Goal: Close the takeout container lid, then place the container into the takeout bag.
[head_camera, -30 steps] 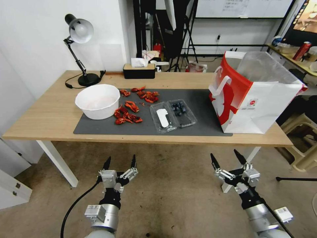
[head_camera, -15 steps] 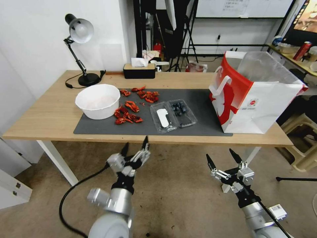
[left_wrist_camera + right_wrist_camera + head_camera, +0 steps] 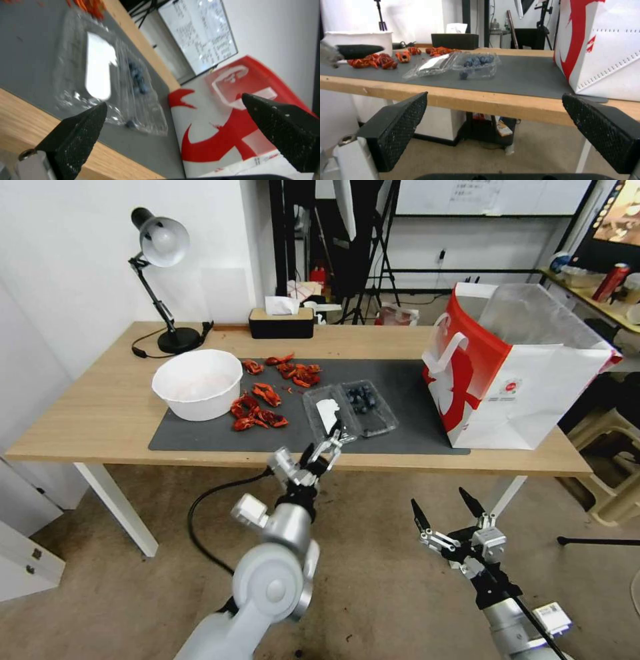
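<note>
Two arms entered, one changed: my left pincer (image 3: 327,441) has risen from just above table height to the table's front edge and now hangs spread open just short of the lid (image 3: 327,415), while my right pincer (image 3: 445,512) has sunk slightly and waits open, low and well apart. I judge the closing step begun, with no contact yet. Largest item, the takeout bag (image 3: 533,393): stiff red-and-white paper, flat white handles, translucent liner, standing open-mouthed at the mat's right end. Next, the grey mat (image 3: 413,393), matte and flat. Then the takeout container (image 3: 350,412): thin, glossy clear plastic, two hinged rectangular halves lying open side by side mid-mat, dark berries in the right half. Smallest, the lid's white oblong sticker (image 3: 98,67).
</note>
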{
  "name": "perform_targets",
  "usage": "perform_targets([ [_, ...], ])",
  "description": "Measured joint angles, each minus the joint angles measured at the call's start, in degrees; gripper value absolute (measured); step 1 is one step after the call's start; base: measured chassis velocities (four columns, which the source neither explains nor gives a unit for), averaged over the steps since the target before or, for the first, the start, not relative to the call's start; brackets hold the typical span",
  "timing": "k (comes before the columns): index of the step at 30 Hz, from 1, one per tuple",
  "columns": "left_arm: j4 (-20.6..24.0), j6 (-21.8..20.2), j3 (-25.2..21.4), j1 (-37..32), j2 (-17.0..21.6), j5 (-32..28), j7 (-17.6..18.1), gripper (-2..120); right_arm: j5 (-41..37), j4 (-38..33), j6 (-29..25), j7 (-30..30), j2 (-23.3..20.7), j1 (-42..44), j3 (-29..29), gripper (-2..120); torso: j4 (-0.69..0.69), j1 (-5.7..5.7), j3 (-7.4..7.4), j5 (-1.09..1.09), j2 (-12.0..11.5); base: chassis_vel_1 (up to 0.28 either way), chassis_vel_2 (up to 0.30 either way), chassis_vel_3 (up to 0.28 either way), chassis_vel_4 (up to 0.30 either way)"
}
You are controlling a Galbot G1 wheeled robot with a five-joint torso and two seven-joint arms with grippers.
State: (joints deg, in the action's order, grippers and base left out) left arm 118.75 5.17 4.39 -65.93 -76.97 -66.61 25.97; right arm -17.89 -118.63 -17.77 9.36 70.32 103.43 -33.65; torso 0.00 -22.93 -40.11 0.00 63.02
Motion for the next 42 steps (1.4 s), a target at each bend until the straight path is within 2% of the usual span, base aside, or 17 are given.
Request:
perform_targets([
  [6, -2.2, -1.5, 1.8, 4.7, -2.4, 0.0, 4.1, 100, 0.7, 0.7, -0.3, 0.0, 0.5, 0.0, 0.0, 100, -0.01, 0.0, 0.0, 0.0, 0.0, 0.0, 0.0, 0.0, 0.0],
  [16, -7.3, -3.1, 4.7, 8.4, -4.9, -0.5, 6.3, 100, 1.6, 1.8, -0.5, -0.1, 1.1, -0.2, 0.3, 100, 0.0, 0.0, 0.0, 0.0, 0.0, 0.0, 0.0, 0.0, 0.0],
  [26, -9.9, -8.9, 4.7, 11.4, -3.5, -5.4, 7.3, 100, 1.7, 2.4, -0.8, -0.1, 1.2, -0.3, 0.3, 100, 0.0, 0.01, 0.01, -0.01, 0.0, 0.0, 0.0, 0.0, 0.0],
  [42, -13.2, -9.2, 3.9, 14.3, -3.4, -7.6, 7.2, 100, 2.1, 3.0, -1.2, -0.2, 1.6, -0.7, 0.7, 100, 0.0, 0.01, 0.01, -0.01, 0.0, 0.0, 0.0, 0.0, 0.0],
])
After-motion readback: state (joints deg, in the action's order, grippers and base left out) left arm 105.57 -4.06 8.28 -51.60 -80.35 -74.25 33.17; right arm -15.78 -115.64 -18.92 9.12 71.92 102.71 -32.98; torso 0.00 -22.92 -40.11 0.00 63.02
